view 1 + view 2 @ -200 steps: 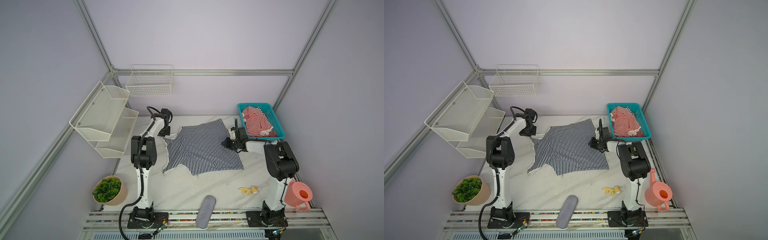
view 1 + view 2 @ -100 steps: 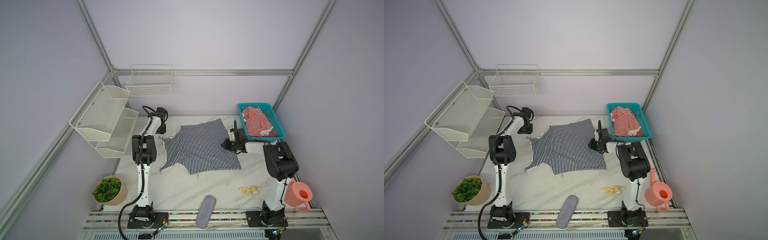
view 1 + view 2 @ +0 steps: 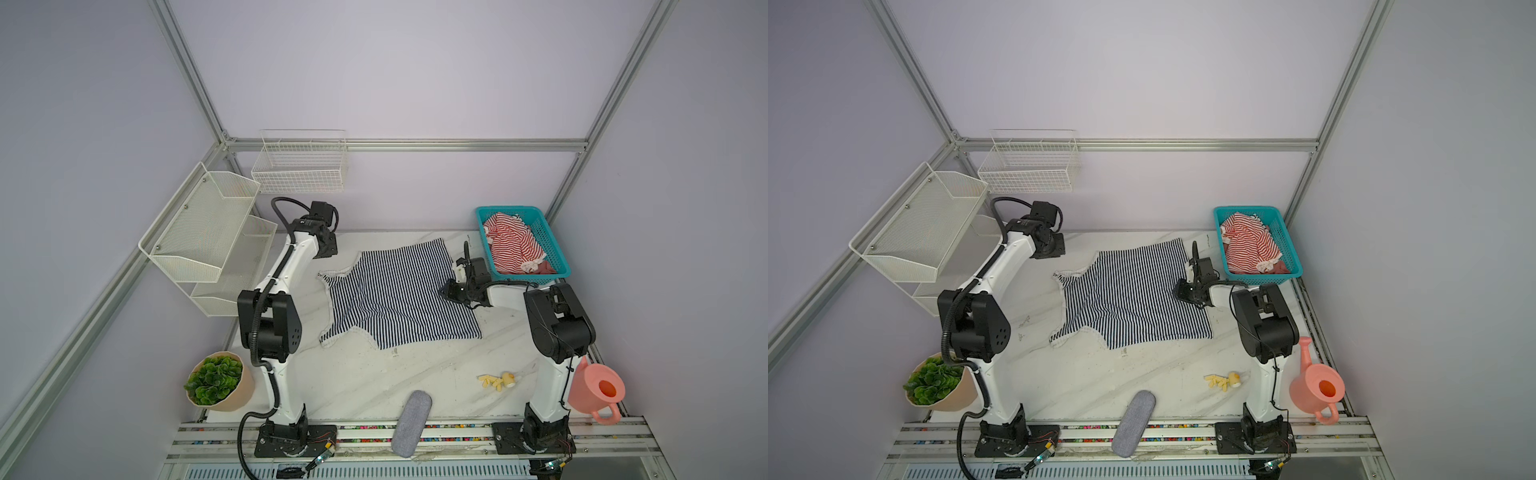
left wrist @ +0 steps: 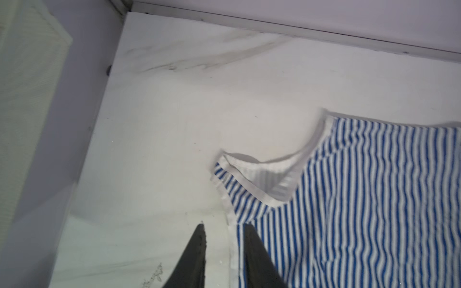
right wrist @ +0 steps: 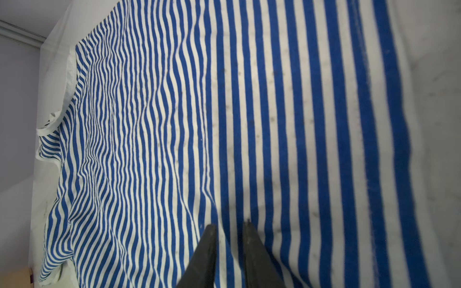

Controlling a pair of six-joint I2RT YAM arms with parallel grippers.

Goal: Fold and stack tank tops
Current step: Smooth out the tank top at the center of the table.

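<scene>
I find no word, brand, number or sign that I can read in any view. The nearest thing is a small dark scribble [image 4: 152, 275] on the white marble-patterned counter [image 4: 162, 129], at the lower edge of my left wrist frame, too blurred to make out. In both top views a tiny grey fleck [image 3: 395, 352] [image 3: 1124, 352] sits just below the navy-and-white striped tank top [image 3: 399, 295], too small to tell.

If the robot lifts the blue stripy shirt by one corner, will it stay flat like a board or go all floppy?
Probably floppy: the navy-and-white tank top lies flat on the table with soft ripples bending its stripes. It likely weighs little, since it looks thin. Pushed, it would probably bunch rather than slide whole.
</scene>
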